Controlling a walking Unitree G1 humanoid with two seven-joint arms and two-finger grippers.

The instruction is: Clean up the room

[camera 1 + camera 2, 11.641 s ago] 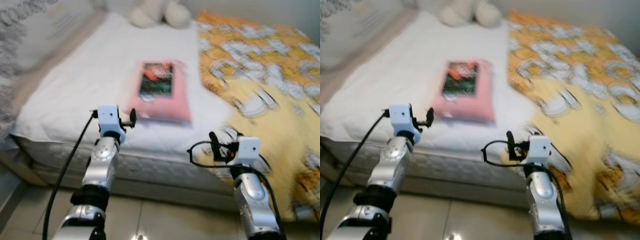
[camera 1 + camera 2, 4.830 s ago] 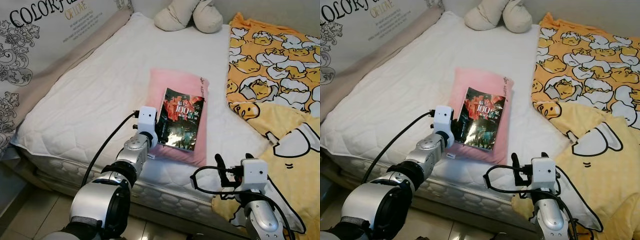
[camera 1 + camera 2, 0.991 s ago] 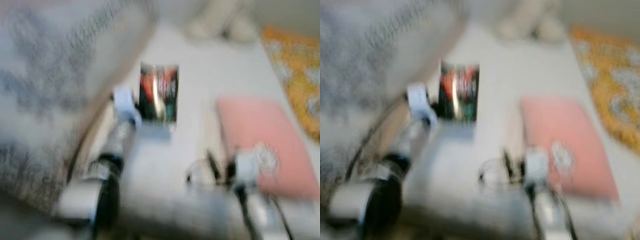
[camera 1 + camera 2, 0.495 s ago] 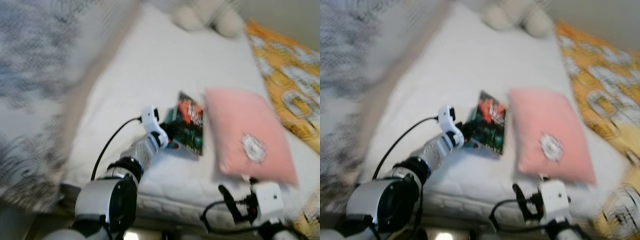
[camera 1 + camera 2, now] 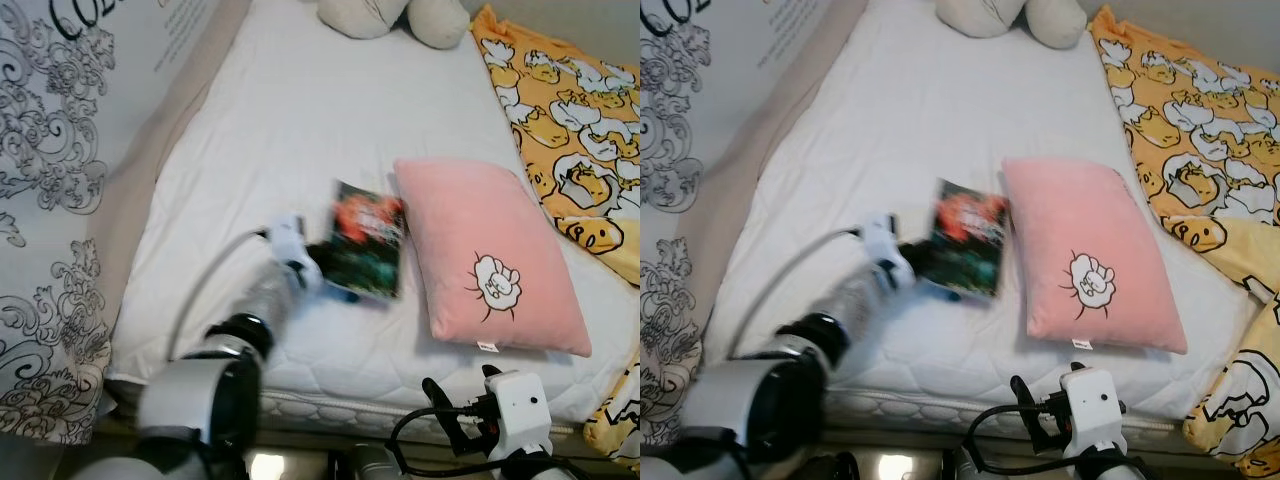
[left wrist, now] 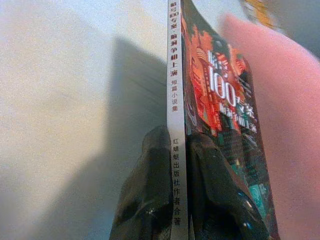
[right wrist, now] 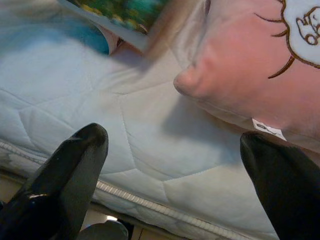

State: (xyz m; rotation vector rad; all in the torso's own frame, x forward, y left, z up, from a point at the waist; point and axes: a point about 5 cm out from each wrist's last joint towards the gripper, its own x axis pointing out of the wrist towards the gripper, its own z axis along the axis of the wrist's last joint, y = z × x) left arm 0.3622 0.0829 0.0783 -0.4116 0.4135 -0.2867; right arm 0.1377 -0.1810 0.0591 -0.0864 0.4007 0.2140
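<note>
A paperback book [image 5: 365, 240] with a dark red and green cover is held by its lower end just above the white mattress [image 5: 270, 130], tilted, its far edge close beside a pink pillow [image 5: 485, 255]. My left gripper [image 5: 318, 268] is shut on it. In the left wrist view the two black fingers [image 6: 150, 200] clamp either side of the white spine [image 6: 175, 110]. My right gripper [image 7: 172, 137] hangs open at the bed's near edge below the pillow [image 7: 265, 75], with nothing between its fingers.
A cream plush toy [image 5: 390, 15] lies at the head of the bed. A yellow cartoon-print blanket [image 5: 580, 120] covers the bed's right side. A patterned wall panel [image 5: 50, 150] runs along the left. The mattress edge [image 5: 940, 405] is right before me.
The view has swung and steadied. The book was on the pillow 4.8 s ago; now my left gripper holds it left of the pillow, slightly farther left than half a second ago.
</note>
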